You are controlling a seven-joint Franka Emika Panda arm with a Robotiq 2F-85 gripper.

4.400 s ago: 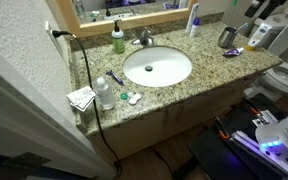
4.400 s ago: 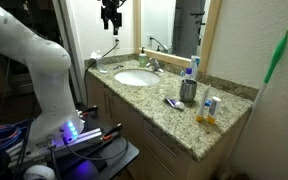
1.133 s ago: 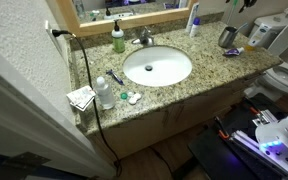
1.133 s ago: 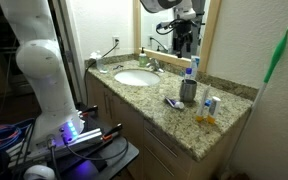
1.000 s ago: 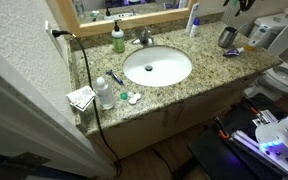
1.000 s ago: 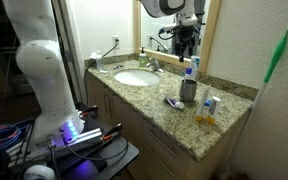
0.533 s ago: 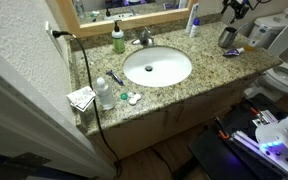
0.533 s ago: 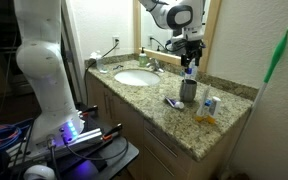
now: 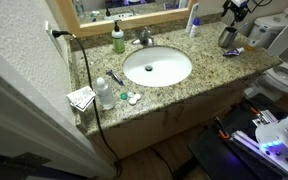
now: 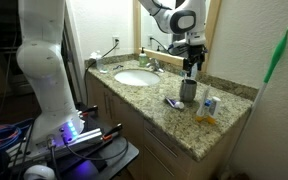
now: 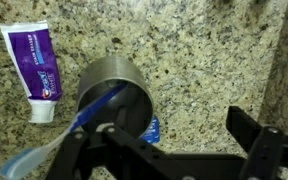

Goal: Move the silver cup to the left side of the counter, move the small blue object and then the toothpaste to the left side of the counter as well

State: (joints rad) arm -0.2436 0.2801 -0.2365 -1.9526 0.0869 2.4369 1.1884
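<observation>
The silver cup [image 11: 111,95] stands on the granite counter [image 11: 204,60], seen from above with a blue toothbrush [image 11: 89,112] leaning in it. It also shows in both exterior views [image 9: 227,37] [image 10: 188,90]. The blue-purple toothpaste [image 11: 41,70] lies flat beside it, and also shows in both exterior views [image 9: 233,52] [image 10: 173,102]. A small blue object [image 11: 151,128] lies against the cup's base, partly hidden by my gripper's frame. My gripper [image 11: 162,142] is open and empty just above the cup [image 10: 191,68], with one finger [image 11: 252,135] off to the cup's side.
A white oval sink [image 9: 157,67] with a chrome faucet [image 9: 143,38] fills the counter's middle. A green soap bottle [image 9: 118,40] and an upright white tube [image 9: 193,20] stand by the mirror. Small bottles and paper [image 9: 89,95] lie at the far end. A toilet [image 9: 284,75] stands beyond the counter edge.
My gripper has come across and, over the last second, moved down toward the silver cup. Nothing on the counter has moved.
</observation>
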